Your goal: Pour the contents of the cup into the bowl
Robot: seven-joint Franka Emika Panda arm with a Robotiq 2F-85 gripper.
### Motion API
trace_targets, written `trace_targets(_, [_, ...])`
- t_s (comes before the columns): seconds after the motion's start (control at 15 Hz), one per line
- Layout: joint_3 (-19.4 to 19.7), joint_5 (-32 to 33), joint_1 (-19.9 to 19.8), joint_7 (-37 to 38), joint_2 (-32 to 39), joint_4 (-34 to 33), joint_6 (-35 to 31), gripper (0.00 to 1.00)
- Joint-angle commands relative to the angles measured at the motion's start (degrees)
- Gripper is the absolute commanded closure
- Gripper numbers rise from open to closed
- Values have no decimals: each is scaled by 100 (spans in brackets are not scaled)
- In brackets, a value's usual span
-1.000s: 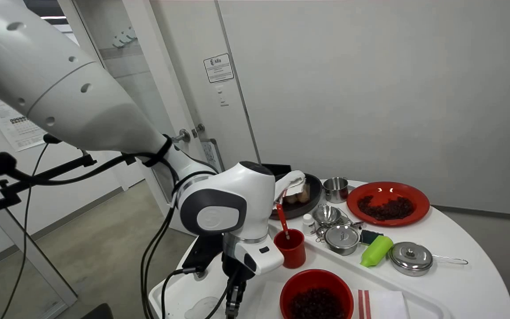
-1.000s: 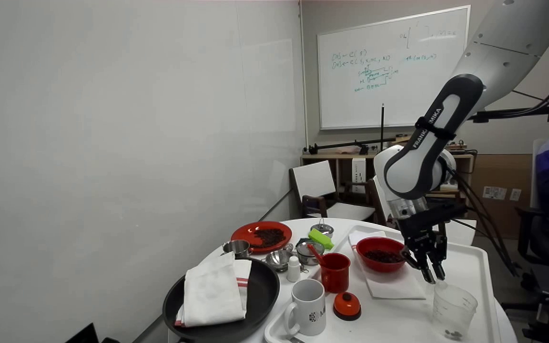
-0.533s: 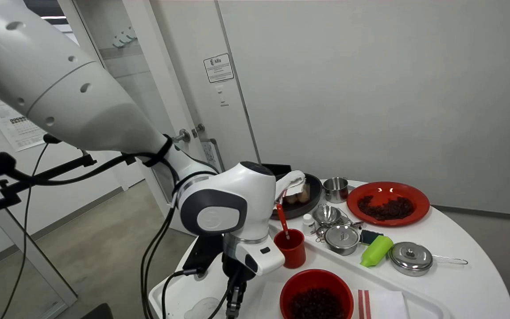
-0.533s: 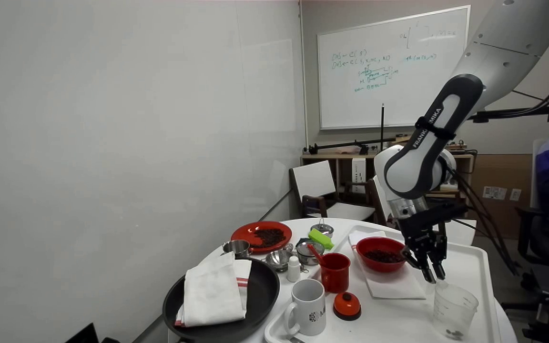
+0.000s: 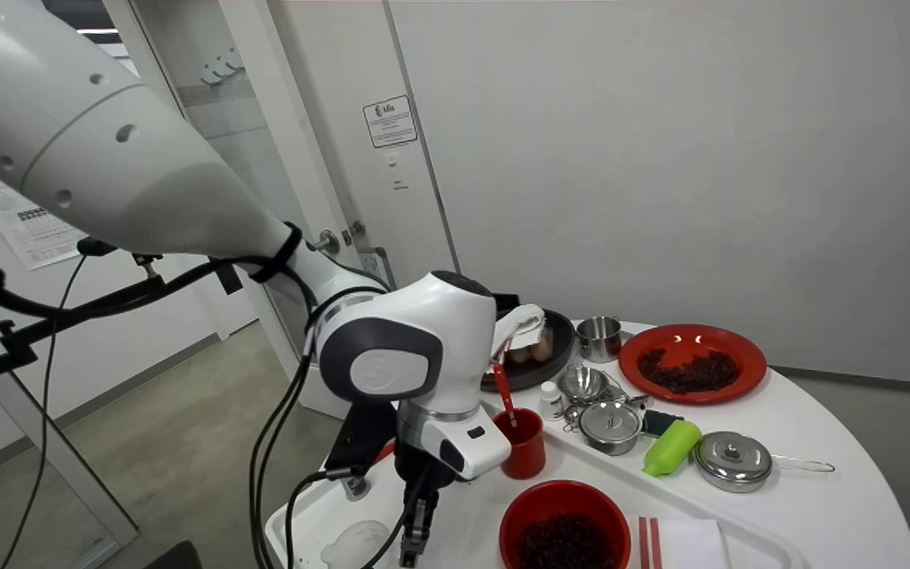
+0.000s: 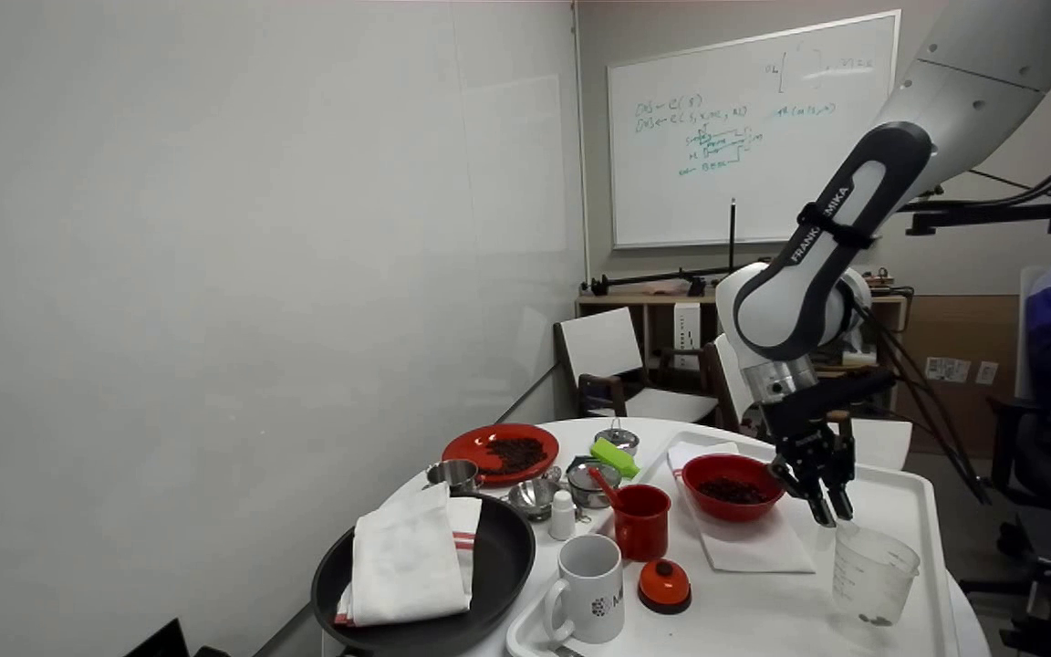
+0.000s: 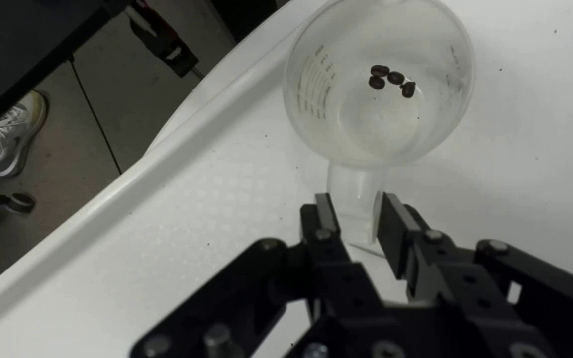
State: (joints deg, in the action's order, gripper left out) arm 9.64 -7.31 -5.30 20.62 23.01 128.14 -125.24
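Note:
A clear measuring cup (image 6: 874, 575) with several dark beans inside hangs slightly above the white tray, roughly upright. It shows from above in the wrist view (image 7: 348, 54) and partly in an exterior view (image 5: 354, 545). My gripper (image 6: 835, 518) is shut on the cup's handle; in the wrist view the handle (image 7: 353, 181) stands between the finger pads of the gripper (image 7: 355, 214). The red bowl (image 5: 562, 499) holds many dark beans and stands beside the gripper, also in an exterior view (image 6: 732, 514). The gripper's tips are at the lower edge of an exterior view (image 5: 411, 553).
The white tray (image 6: 936, 538) carries the bowl on a striped cloth (image 6: 754, 557). A red mug (image 6: 642, 534) with a red-handled utensil, a white mug (image 6: 603, 584) and an orange-topped item (image 6: 664, 584) stand nearby. Metal pots (image 5: 611, 427) and a red plate (image 5: 692, 340) are farther off.
The arm has risen a little, and the cup has come up with the gripper off the tray. The beans in the cup have shifted slightly. The bowl has not moved.

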Motion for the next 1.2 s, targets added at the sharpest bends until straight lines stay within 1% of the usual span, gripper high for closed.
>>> trace_targets(0.0, [54,201,-11,-144,-403,-35,511,89])
trace_targets(0.27, [136,653,41,55,-696,-317,954,89])
trace_targets(0.4, [150,918,64,179,-823,-502,1055,89])
trace_targets(0.67, [127,1360,98,490,-935,-906,1057,89])
trace_targets(1.13, [245,2049,63,1139,-755,-1997,1086,89])
